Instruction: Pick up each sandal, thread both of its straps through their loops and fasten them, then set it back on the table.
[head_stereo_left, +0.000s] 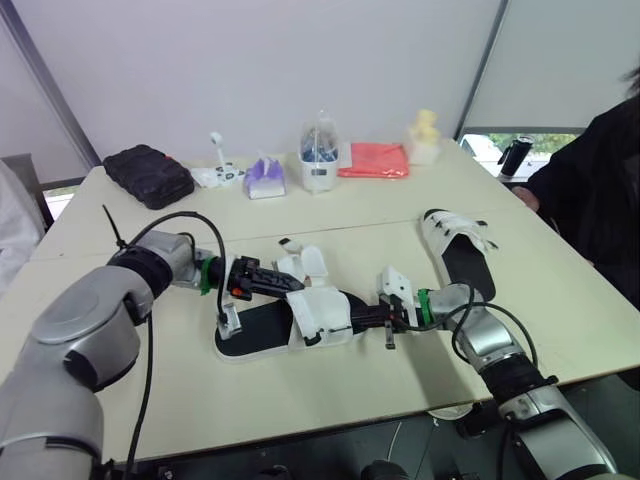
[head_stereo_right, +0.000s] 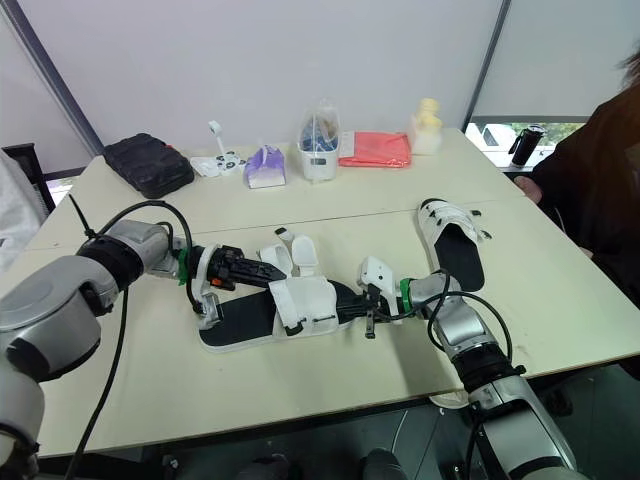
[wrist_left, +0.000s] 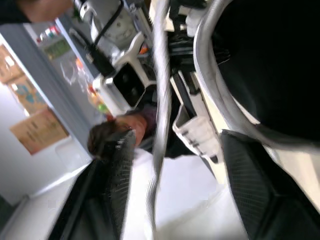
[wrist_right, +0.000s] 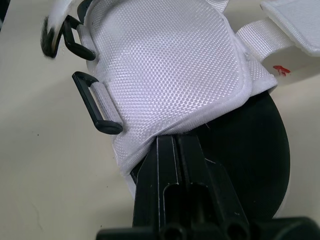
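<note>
One sandal (head_stereo_left: 262, 328), black-soled with a white upper, lies mid-table between my two grippers. One of its two white straps (head_stereo_left: 311, 261) lies unfastened on the far side; the other reaches across to the near side. Two black loops (wrist_right: 97, 102) stick out from the near edge of the upper. My right gripper (head_stereo_left: 357, 318) is shut on the sandal's toe end, its fingertips tucked under the edge of the white upper (wrist_right: 165, 70). My left gripper (head_stereo_left: 277, 281) sits over the heel end, open, with a white strap (wrist_left: 160, 100) running between its fingers (wrist_left: 117, 180). The second sandal (head_stereo_left: 462, 250) rests at the right, farther back.
Along the far edge stand a black case (head_stereo_left: 148, 175), a purple tissue pack (head_stereo_left: 265, 178), a clear container (head_stereo_left: 320, 155), a red cloth (head_stereo_left: 373, 160) and a yellow object (head_stereo_left: 425, 135). A person in dark clothing (head_stereo_left: 590, 180) sits at the table's right side.
</note>
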